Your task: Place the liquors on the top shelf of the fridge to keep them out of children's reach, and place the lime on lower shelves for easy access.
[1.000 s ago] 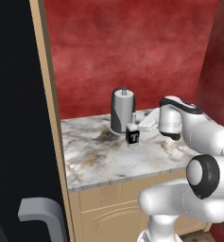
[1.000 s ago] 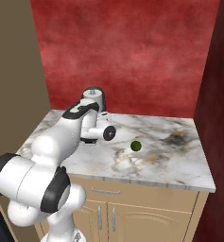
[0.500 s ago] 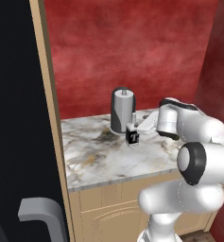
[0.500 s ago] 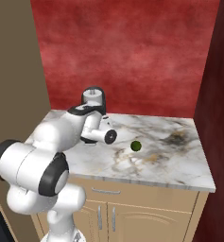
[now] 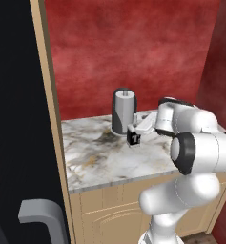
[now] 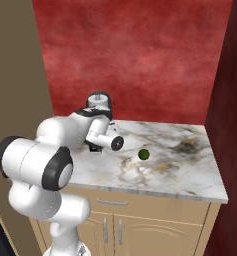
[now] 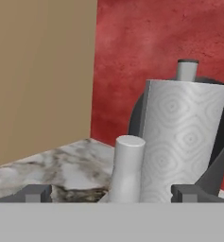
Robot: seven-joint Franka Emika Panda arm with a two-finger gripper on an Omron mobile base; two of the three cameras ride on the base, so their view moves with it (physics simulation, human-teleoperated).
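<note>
A square liquor bottle point(image 5: 133, 137) with a black "T" label stands on the marble counter point(image 5: 100, 162), just in front of the paper-towel roll. My gripper point(image 5: 133, 129) reaches in from the right and straddles it with the jaws open. In the hand view a white bottle neck point(image 7: 127, 168) rises between the spread fingertips point(image 7: 38, 192) of my gripper point(image 7: 112, 191), touching neither. The lime point(image 6: 144, 154), a small dark green ball, lies on the counter to the right of my arm. The fridge's black door point(image 5: 14, 119) fills the left side. The top shelf and the lower shelves are out of view.
The grey paper-towel roll point(image 5: 123, 112) on its holder stands close behind the bottle point(image 7: 184, 137). A tan wooden panel point(image 5: 50, 109) borders the counter's left side and a red wall its back. The grey door handle point(image 5: 38, 212) juts out low at left.
The arm's elbow has swung up and closer to the counter. The hand has stayed at the bottle, and the jaws have stayed open.
</note>
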